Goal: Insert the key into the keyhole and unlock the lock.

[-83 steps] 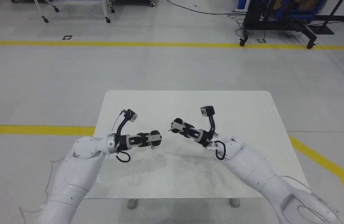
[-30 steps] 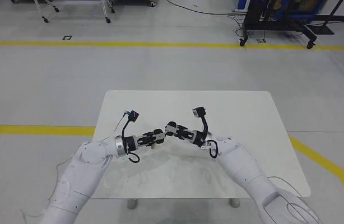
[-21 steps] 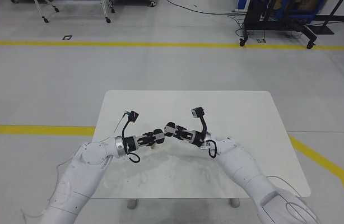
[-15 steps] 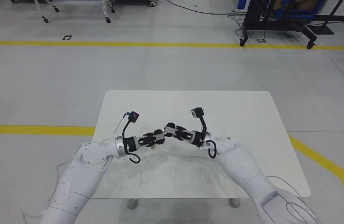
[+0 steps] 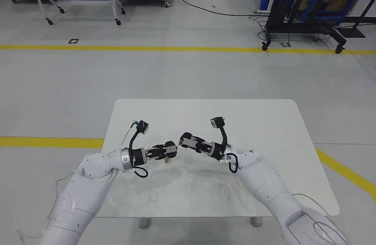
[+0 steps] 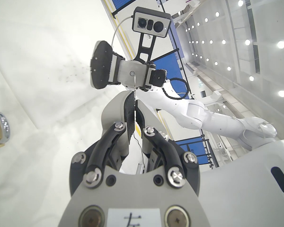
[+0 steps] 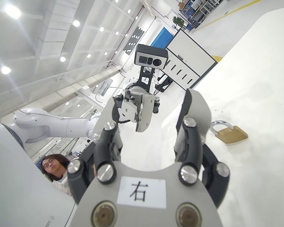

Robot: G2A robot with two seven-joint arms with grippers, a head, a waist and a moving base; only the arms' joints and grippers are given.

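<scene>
Key (image 6: 134, 88) sits clamped edge-on in left gripper (image 6: 134, 102) jaws. Right gripper (image 7: 150, 109) jaws apart. Lock (image 7: 230, 134) lies loose on counter (image 7: 262, 60); pin it first.

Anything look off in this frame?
Yes: the padlock lies flat on the table, held by neither hand. The right hand is open and empty, facing the left hand, which is shut on a thin metal piece, probably the key. Nothing steadies the padlock for insertion.
</scene>
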